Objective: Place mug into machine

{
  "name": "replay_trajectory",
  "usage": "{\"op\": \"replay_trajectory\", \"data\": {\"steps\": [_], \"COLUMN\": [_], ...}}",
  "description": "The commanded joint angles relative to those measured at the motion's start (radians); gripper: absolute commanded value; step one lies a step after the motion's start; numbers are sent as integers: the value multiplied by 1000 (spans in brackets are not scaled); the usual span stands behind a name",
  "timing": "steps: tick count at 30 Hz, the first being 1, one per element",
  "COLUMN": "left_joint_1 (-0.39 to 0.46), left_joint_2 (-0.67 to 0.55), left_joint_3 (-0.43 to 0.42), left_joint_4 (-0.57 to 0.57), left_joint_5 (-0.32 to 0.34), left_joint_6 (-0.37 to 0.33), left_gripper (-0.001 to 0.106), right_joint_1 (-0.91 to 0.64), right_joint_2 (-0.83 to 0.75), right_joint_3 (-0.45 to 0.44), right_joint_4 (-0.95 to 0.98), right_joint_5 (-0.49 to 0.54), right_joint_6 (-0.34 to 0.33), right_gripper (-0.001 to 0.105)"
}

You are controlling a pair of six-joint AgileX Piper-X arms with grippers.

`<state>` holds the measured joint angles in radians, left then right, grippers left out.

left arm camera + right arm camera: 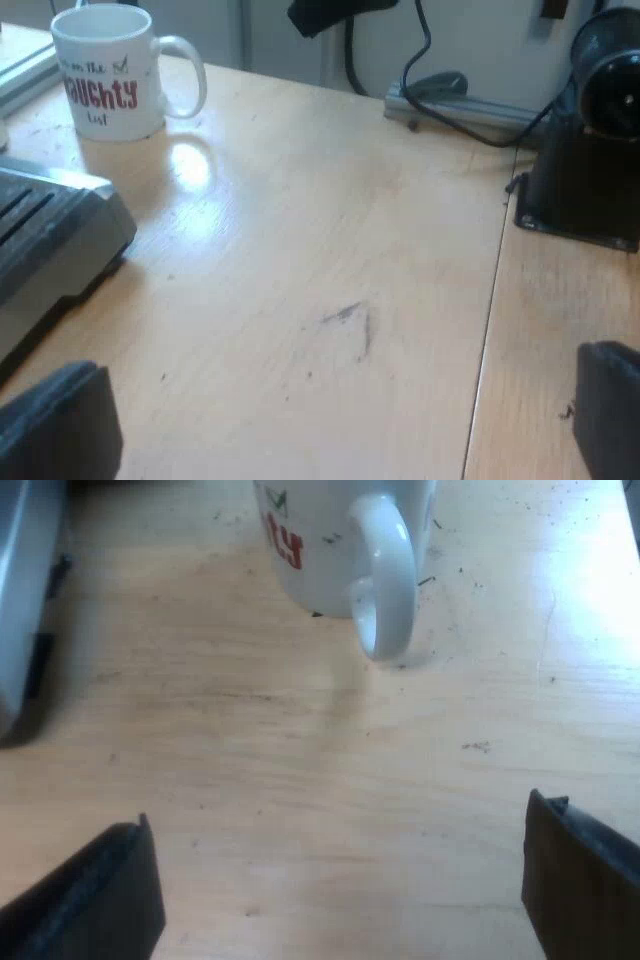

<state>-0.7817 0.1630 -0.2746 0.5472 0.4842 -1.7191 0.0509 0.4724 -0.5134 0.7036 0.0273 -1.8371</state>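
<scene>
A white mug (108, 72) with red lettering stands upright on the wooden table, beyond the corner of the espresso machine's drip tray (50, 245). My left gripper (330, 425) is open, its fingers far apart above bare wood, well short of the mug. In the right wrist view the mug (340, 545) is close, its handle (385, 580) turned toward the camera. My right gripper (340, 885) is open, fingers spread wide over the table a short way from the handle, holding nothing.
A black motor-like block on a base (590, 150) stands past a seam in the tabletop (490, 300). A metal rail (470, 108) with a black cable runs along the wall. The machine's grey side (25, 600) lies beside the mug.
</scene>
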Motion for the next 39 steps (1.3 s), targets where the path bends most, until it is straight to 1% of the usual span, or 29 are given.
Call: {"op": "replay_trajectory", "data": {"steps": [1,3,6,9,13,15,16,17,19,21,24,26,29,33,37,38,39], "left_joint_1": [-4,-4,-4,-4,-4,-4,-4,-4,-4,-4,-4,-4,-4,-4,-4,-4,-4], "left_joint_2": [16,27,58,81,115,120,131,140,157,163,172,180,189,194,194,194,194], "left_joint_3": [10,10,10,10,10,10,10,10,10,10,10,10,10,10,10,10,10], "left_joint_4": [-21,-21,-29,-29,-29,-29,-29,-29,-29,-29,-29,-29,-29,-29,-29,-29,-29], "left_joint_5": [8,8,8,8,8,8,8,8,8,8,8,8,8,8,8,8,8], "left_joint_6": [-11,-11,-11,-11,-11,-11,-11,-13,-55,-57,-57,-57,-57,-57,-57,-57,-57], "left_gripper": [95,95,95,95,95,95,95,95,95,95,95,95,95,95,95,95,95], "right_joint_1": [0,0,0,0,-2,-2,-2,-2,-2,-2,-2,-2,-2,-2,-2,-2,-2], "right_joint_2": [-1,-1,1,25,81,110,150,176,268,335,462,496,642,723,751,796,948], "right_joint_3": [67,119,232,305,359,373,383,385,385,385,385,385,381,363,354,330,229], "right_joint_4": [-133,-217,-398,-531,-685,-750,-816,-839,-922,-997,-1140,-1176,-1325,-1372,-1393,-1425,-1455], "right_joint_5": [18,22,22,45,103,110,109,109,109,106,103,103,103,103,103,99,91], "right_joint_6": [1,1,1,1,-2,-5,-7,-7,-7,-7,-7,-7,-7,-7,-7,-7,-7], "right_gripper": [76,76,76,76,76,75,75,73,67,65,65,65,65,65,65,65,65]}}
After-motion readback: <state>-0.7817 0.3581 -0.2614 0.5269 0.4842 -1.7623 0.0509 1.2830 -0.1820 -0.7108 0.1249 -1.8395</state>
